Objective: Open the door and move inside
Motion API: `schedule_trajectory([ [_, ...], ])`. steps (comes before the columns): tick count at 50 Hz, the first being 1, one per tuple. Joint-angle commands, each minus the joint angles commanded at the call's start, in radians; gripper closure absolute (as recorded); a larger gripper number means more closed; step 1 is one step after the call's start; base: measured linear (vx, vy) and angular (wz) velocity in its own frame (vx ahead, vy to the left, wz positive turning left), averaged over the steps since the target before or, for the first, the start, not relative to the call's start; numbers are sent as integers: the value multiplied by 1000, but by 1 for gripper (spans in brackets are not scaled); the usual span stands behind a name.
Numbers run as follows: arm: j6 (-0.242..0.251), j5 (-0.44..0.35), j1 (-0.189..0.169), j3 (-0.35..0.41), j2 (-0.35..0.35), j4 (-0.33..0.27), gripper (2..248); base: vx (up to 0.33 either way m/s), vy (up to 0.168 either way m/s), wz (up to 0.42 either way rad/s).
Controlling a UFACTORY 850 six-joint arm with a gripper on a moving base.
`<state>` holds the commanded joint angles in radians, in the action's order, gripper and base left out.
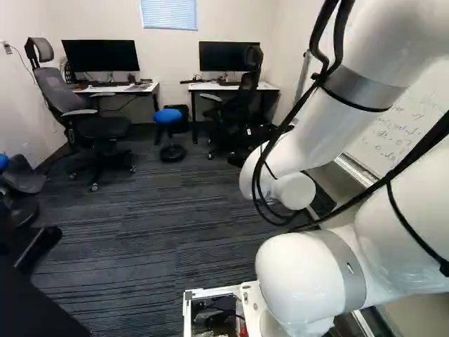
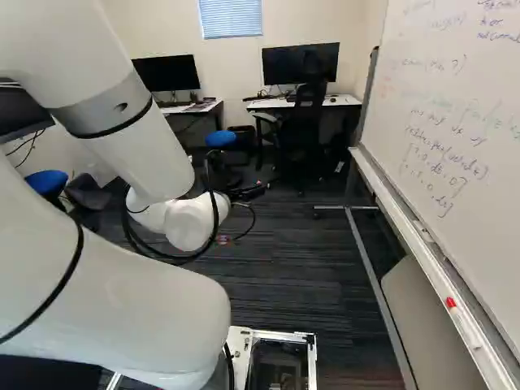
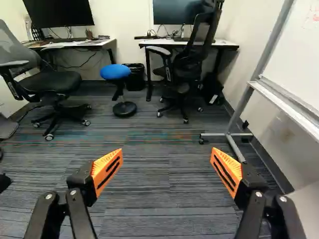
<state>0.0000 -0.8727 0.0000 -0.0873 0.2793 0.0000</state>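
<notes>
No door or door handle shows in any view. Just beyond the white wrist joint, the dark gripper (image 2: 247,193) is partly visible in the right base view. In the wrist view the gripper (image 3: 167,162) is open, its two orange pads wide apart. Only striped carpet (image 3: 164,184) appears between and beneath the fingers, and they touch nothing.
Ahead stand a blue stool (image 3: 115,72), a grey office chair (image 3: 50,82), a black chair (image 3: 192,59) and two desks with monitors. A whiteboard (image 2: 455,122) on a wheeled frame (image 3: 229,134) lines the right side. Another blue stool (image 2: 47,181) is at the left.
</notes>
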Motion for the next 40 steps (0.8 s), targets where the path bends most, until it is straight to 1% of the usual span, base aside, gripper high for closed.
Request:
schedule_trajectory([
  [24,0,0,0,0,0,0,3,213,41,177],
  [40,0,0,0,0,0,0,3,217,31,14],
])
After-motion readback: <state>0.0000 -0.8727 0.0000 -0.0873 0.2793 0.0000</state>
